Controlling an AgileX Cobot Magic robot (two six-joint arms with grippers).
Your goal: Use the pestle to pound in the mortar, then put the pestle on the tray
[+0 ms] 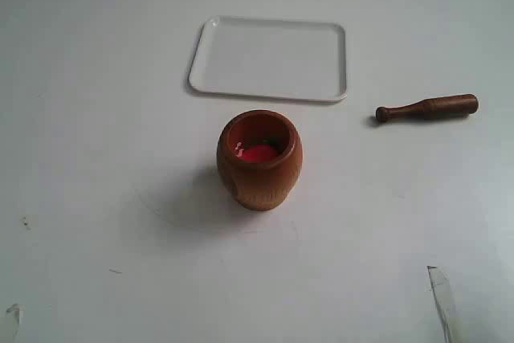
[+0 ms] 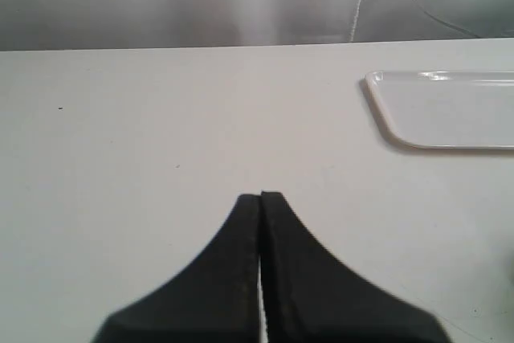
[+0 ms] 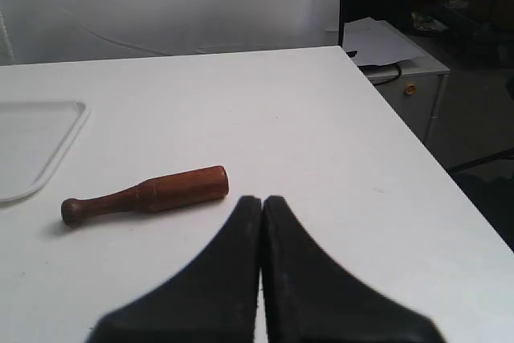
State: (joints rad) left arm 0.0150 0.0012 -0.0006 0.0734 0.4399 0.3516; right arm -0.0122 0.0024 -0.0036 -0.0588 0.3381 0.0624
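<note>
Nothing done yet, pestle (image 1: 427,108) untouched

It lies at the right of the exterior frame, mortar (image 1: 259,160) centre, tray (image 1: 273,59) above it. Left gripper (image 2: 261,196) and right gripper (image 3: 262,198) both have fingers pinched together on nothing, so picking up, pounding and the tray drop all remain.

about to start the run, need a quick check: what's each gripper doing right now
left gripper: closed, holding nothing.
right gripper: closed, holding nothing; the pestle lies apart from it, ungrasped.
</note>
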